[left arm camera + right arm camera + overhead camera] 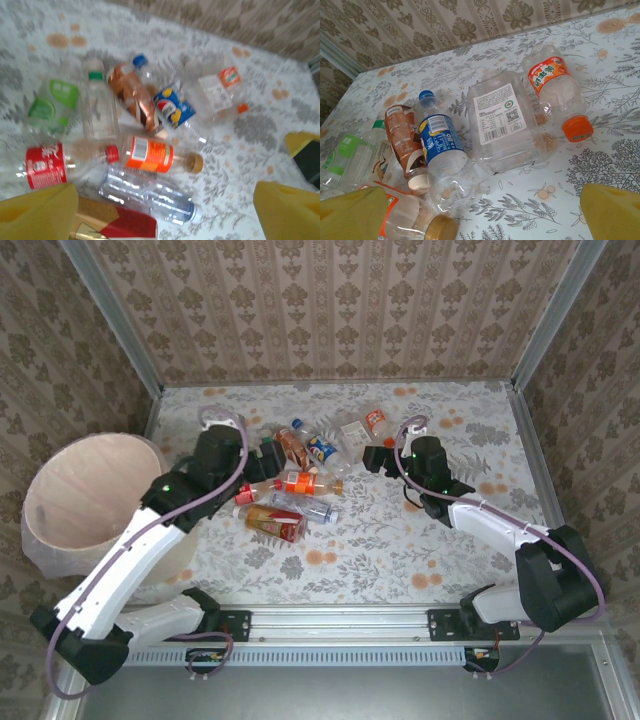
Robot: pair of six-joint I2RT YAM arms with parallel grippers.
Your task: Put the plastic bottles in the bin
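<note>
Overlapping bottles [300, 483] partly hidden under left arm [150, 530]; both jaws spread, empty.

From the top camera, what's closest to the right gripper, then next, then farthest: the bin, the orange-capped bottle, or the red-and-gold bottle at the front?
1. orange-capped bottle, just beyond the right gripper.
2. red-and-gold bottle, front of the pile, toward the left.
3. bin, far off on the left side.

There's the bin [90, 490] at the left edge of the table [420, 540], with the bottles [300, 482] heaped mid-table to its right. One bottle [275, 523] lies in front of the heap, another bottle [375, 421] behind it, far right.
</note>
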